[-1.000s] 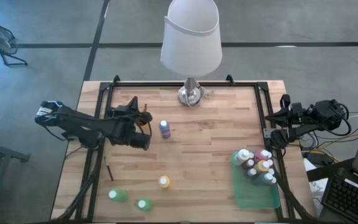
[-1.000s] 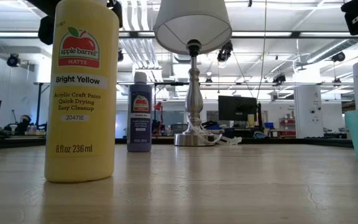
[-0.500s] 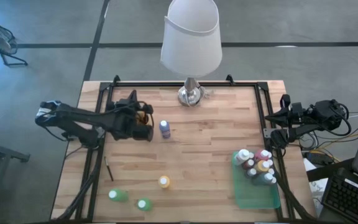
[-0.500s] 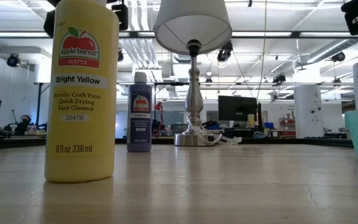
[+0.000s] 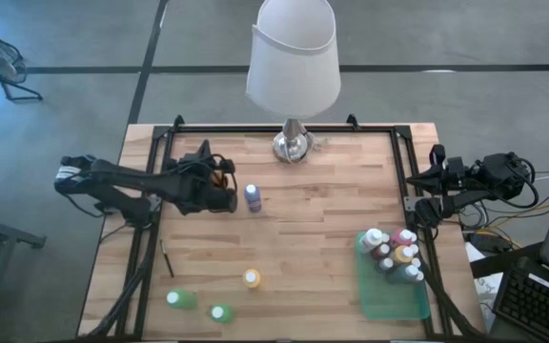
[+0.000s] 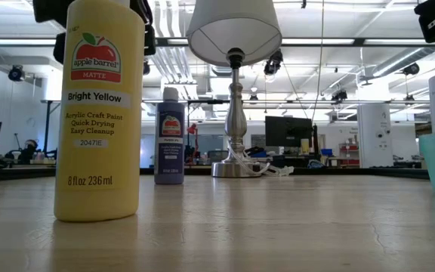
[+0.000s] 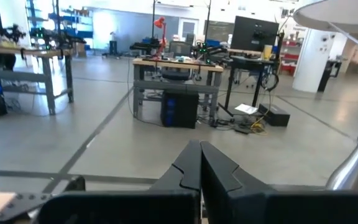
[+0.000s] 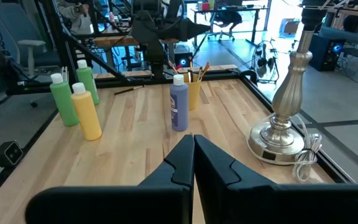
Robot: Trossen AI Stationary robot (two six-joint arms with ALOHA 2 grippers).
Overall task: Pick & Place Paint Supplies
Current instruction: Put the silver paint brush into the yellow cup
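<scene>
A purple paint bottle (image 5: 253, 197) stands upright mid-table, beside a yellow cup with brushes (image 8: 193, 90). A yellow bottle (image 5: 252, 278) and two green bottles (image 5: 179, 299) (image 5: 220, 312) stand near the front edge. A dark brush (image 5: 167, 257) lies flat at the left. Several more bottles (image 5: 394, 252) stand in the green tray (image 5: 389, 303). My left gripper (image 7: 199, 163) hangs shut above the table just left of the purple bottle, level, pointing toward the far edge, and holds nothing. My right gripper (image 8: 193, 149) is shut and holds nothing at the table's right edge.
A tall lamp with a white shade (image 5: 294, 52) stands on its chrome base (image 5: 293, 145) at the far middle edge. A black frame rail (image 5: 151, 191) runs along the table's sides. Bare wood lies between the purple bottle and the tray.
My left gripper has swung a little toward the table's far edge, staying shut and level above the table. The bottles and the right arm have kept still.
</scene>
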